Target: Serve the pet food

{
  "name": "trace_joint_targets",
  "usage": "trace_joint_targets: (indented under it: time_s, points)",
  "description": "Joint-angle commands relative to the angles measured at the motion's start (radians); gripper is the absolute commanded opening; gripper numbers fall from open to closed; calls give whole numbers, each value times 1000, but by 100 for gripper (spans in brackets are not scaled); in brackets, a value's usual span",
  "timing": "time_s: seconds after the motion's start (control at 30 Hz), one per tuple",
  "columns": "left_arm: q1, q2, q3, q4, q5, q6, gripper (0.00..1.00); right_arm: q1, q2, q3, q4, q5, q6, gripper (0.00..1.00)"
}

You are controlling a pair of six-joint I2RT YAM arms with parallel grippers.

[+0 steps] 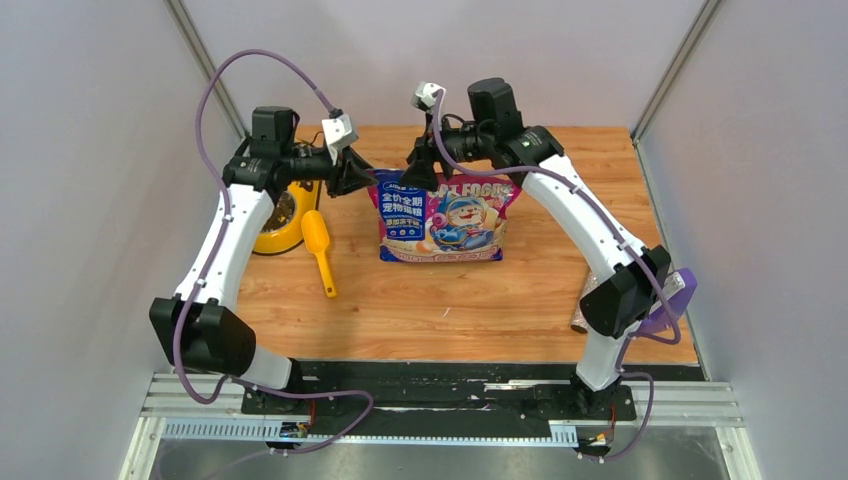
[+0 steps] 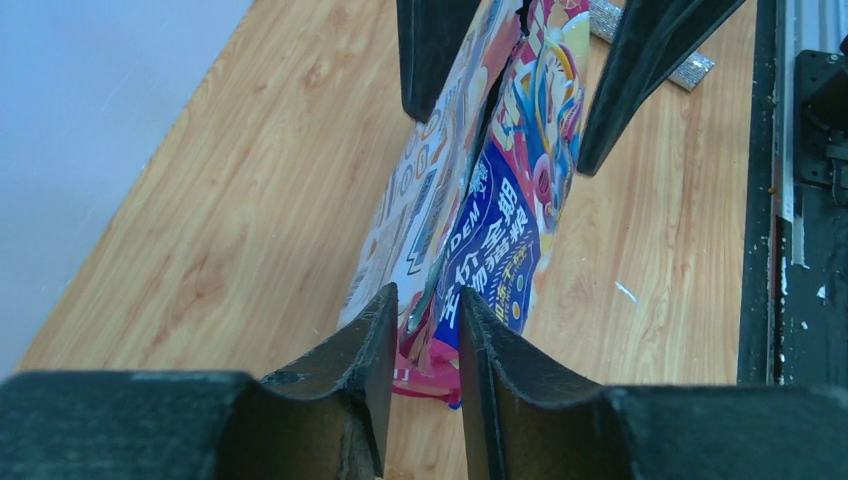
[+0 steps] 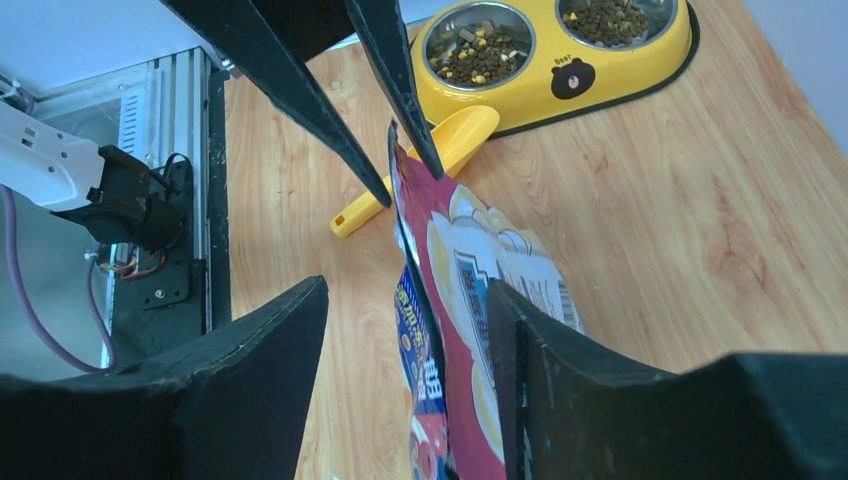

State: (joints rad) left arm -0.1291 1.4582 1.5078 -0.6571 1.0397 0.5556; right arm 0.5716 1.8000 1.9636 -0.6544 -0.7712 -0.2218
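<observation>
Two grippers are set at the top of the cat food bag (image 1: 440,225), stood mid-table. Its left corner is closely flanked by the jaws of the left gripper (image 2: 425,318), pinch unconfirmed; the right gripper (image 3: 407,290) is held wider, only straddling. Opening is judged underway; firm pinches are needed next.

It was a robotics lab cell: plain grey partition walls (image 1: 90,150) boxed in the wood-grain bench (image 1: 450,310) on three sides, and a bare aluminium rail (image 1: 190,405) with a black mounting plate (image 1: 440,382) ran along the bench's near edge.
</observation>
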Motion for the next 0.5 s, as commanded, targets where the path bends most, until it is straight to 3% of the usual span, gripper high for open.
trace_joint_targets:
  time_s: [0.0,0.17,0.33,0.47]
  points:
    - [2,9,-9,65,67,-4,35,35,42,93,16,21,-26,56]
    - [2,35,-3,33,83,40,34,72,80,116,2,81,-86,47]
    - [2,76,30,-31,106,64,30,97,102,107,-2,136,-169,49]
    - [2,113,81,-87,139,90,23,99,107,106,-2,150,-223,28]
